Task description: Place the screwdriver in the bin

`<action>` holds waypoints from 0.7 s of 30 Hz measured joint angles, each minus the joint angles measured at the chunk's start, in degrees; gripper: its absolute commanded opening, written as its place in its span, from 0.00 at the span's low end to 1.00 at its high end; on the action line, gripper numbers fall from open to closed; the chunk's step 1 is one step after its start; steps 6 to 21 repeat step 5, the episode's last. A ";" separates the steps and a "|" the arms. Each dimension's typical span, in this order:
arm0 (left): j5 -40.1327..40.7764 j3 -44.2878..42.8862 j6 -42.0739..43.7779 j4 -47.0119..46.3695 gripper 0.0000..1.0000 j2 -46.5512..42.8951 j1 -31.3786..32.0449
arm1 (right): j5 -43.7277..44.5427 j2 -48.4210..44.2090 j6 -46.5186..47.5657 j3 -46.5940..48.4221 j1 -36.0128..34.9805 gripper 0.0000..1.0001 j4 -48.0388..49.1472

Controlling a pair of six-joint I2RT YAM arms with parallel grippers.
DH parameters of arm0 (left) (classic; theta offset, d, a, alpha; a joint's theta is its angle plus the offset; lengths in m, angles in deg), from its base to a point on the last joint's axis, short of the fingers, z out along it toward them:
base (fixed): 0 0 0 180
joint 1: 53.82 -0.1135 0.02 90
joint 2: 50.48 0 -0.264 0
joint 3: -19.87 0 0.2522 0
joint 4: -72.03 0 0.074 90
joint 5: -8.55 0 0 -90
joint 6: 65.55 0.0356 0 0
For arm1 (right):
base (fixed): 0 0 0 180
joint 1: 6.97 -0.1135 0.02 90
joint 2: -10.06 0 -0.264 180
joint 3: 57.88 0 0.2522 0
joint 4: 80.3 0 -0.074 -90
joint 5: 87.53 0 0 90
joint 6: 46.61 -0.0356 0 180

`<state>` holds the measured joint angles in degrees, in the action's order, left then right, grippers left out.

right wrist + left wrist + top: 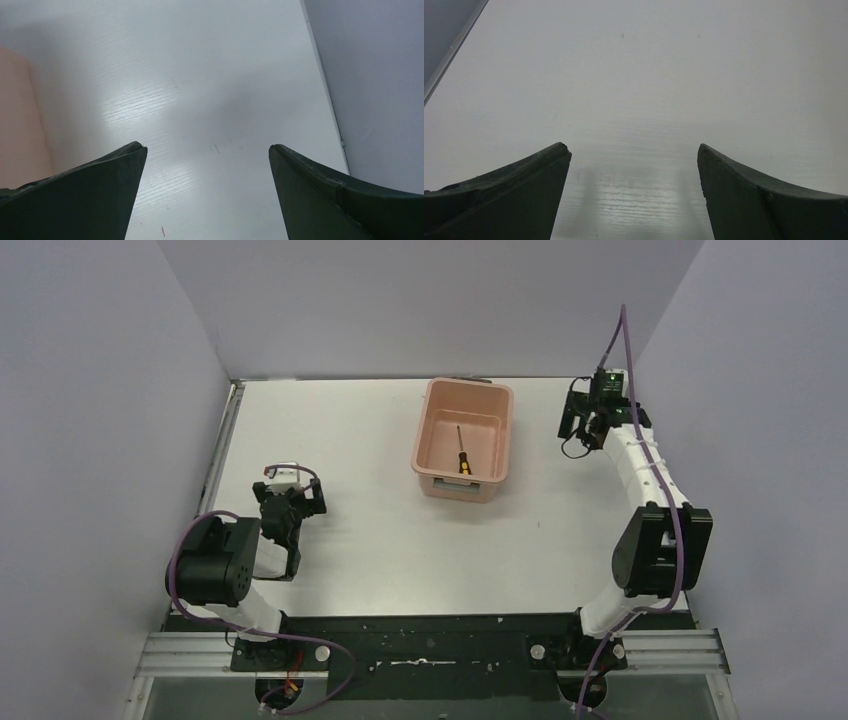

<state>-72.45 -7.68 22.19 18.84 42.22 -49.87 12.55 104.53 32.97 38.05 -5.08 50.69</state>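
While the screwdriver [461,450] lies in the bin [462,486], left gripper [633,148] wide, tucked back, right gripper [207,147] wide — outstretched

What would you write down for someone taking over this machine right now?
Left gripper: open, empty, over bare table on the left.
Right gripper: open, empty, to the right of the bin.
Screwdriver: lying flat inside the bin, handle end toward the arms.
Done: the screwdriver is in the bin.
Left: nothing visible, except perhaps parking the arms.
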 measured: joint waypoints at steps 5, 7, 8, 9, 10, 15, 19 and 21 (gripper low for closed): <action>0.00 0.00 0.00 0.00 0.97 0.00 0.00 | -0.48 -2.80 0.48 -1.77 -0.11 1.00 1.99; 0.00 0.00 0.00 0.00 0.97 0.00 0.00 | -0.48 -2.80 0.48 -1.77 -0.11 1.00 1.99; 0.00 0.00 0.00 0.00 0.97 0.00 0.00 | -0.48 -2.80 0.48 -1.77 -0.11 1.00 1.99; 0.00 0.00 0.00 0.00 0.97 0.00 0.00 | -0.48 -2.80 0.48 -1.77 -0.11 1.00 1.99; 0.00 0.00 0.00 0.00 0.97 0.00 0.00 | -0.48 -2.80 0.48 -1.77 -0.11 1.00 1.99; 0.00 0.00 0.00 0.00 0.97 0.00 0.00 | -0.48 -2.80 0.48 -1.77 -0.11 1.00 1.99; 0.00 0.00 0.00 0.00 0.97 0.00 0.00 | -0.48 -2.80 0.48 -1.77 -0.11 1.00 1.99; 0.00 0.00 0.00 0.00 0.97 0.00 0.00 | -0.48 -2.80 0.48 -1.77 -0.11 1.00 1.99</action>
